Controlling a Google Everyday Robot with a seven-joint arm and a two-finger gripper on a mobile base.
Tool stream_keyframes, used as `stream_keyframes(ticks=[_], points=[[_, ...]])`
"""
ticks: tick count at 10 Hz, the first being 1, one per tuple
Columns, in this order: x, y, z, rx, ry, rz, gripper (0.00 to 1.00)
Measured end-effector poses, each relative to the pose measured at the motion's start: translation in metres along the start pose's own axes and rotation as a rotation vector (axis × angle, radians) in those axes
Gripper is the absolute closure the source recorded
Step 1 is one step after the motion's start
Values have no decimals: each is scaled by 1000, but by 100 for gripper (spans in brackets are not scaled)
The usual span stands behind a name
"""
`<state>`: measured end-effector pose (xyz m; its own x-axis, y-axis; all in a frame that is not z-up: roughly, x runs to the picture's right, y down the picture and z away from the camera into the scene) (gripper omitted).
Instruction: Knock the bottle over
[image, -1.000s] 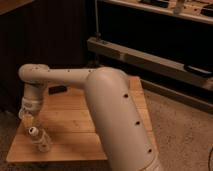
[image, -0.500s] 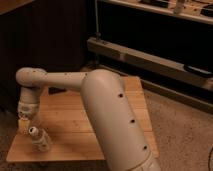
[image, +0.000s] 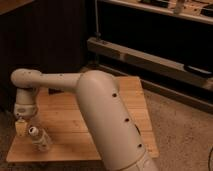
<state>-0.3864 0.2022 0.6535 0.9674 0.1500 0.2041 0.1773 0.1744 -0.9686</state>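
Observation:
The bottle (image: 40, 139) is small, clear and pale with a round white cap. It rests near the front left of the wooden table (image: 75, 125), and looks tipped, with its cap pointing up and to the left. My gripper (image: 21, 128) hangs from the white arm (image: 100, 110) at the table's left edge, just left of the cap and very close to it. I cannot tell if it touches the bottle.
The arm's large white upper segment covers the middle and front right of the table. Dark shelving with a long grey ledge (image: 150, 57) stands behind it. Speckled floor (image: 185, 130) lies to the right.
My gripper has moved a little left and down toward the table's left edge. The bottle stays in about the same spot.

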Motion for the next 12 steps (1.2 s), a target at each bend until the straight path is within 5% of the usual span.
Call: stream_keyframes(ticks=[3,6,12], points=[[3,11,8,-12,39,-19,100],[10,5,0,7,7,-3,100],[17,12,4,16,9,-5,100]])
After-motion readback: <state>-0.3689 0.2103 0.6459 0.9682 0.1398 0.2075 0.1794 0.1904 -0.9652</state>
